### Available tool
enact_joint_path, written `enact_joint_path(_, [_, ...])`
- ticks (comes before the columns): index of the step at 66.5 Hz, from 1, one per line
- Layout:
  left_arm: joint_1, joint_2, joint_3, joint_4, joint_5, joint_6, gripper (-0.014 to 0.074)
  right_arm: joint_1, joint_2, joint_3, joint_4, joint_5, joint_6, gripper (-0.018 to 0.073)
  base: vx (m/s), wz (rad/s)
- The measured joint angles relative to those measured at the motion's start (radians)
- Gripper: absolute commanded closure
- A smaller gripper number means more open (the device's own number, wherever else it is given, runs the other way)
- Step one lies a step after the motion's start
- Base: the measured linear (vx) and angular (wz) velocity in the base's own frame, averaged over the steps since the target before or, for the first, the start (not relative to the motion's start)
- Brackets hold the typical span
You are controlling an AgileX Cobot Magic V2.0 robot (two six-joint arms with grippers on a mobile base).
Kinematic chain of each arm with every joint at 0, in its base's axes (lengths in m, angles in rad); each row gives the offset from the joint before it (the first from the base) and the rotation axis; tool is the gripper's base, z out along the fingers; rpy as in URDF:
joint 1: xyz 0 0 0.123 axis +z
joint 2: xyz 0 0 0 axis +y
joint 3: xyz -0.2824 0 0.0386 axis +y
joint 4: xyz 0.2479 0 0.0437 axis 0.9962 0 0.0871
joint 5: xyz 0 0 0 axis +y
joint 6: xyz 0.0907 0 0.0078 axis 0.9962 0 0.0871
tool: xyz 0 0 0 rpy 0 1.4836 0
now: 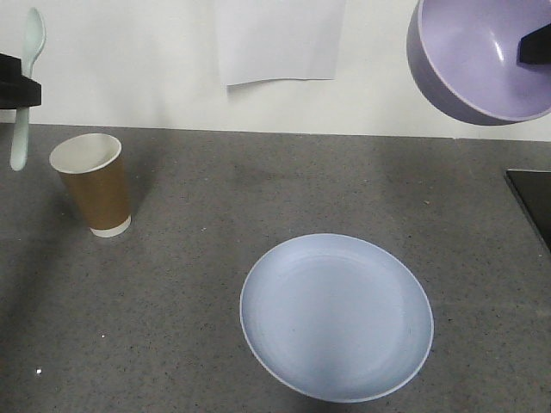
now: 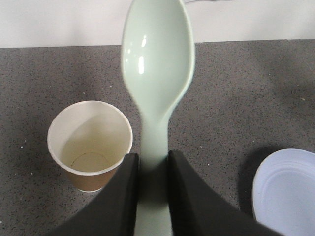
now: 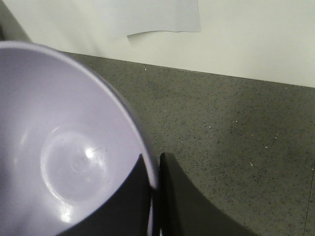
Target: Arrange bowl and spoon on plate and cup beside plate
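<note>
The right gripper (image 3: 155, 164) clamps the bowl (image 3: 64, 147) by its rim, tilted, high over the bench's (image 1: 215, 215) right rear. The bare plate (image 1: 336, 314) lies down-left of it, near the front edge. The left gripper (image 2: 150, 160) pinches the spoon (image 2: 157, 64) upright, raised near the cup (image 1: 95, 185).

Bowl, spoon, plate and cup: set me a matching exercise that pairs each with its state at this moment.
Things:
1. bowl
2. spoon
3. plate
4. cup

States:
A. stands upright on the counter, empty
B. held in the air, rim clamped by the right gripper
C. lies flat on the counter with nothing on it
D. held by its handle in the left gripper, scoop upward

Pairs: 1-B, 2-D, 3-C, 4-A
</note>
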Motion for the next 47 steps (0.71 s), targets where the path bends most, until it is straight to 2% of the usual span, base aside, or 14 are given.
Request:
enact_joint_path(34, [0.000,0.000,0.000,0.000,0.000,0.000,0.0603,0.000,0.000,0.000,0.006,-0.001,0.000,0.0566,0.00,0.00])
enact_joint_path(40, [0.000,0.000,0.000,0.000,0.000,0.000,0.0603,0.000,0.006,0.000,0.051,-0.001,-0.017,0.0566,0.00,0.00])
enact_joint_path(47, [0.000,0.000,0.000,0.000,0.000,0.000,0.0603,0.006,0.044,0.000,0.170,0.036,-0.106,0.0566,0.00,0.00])
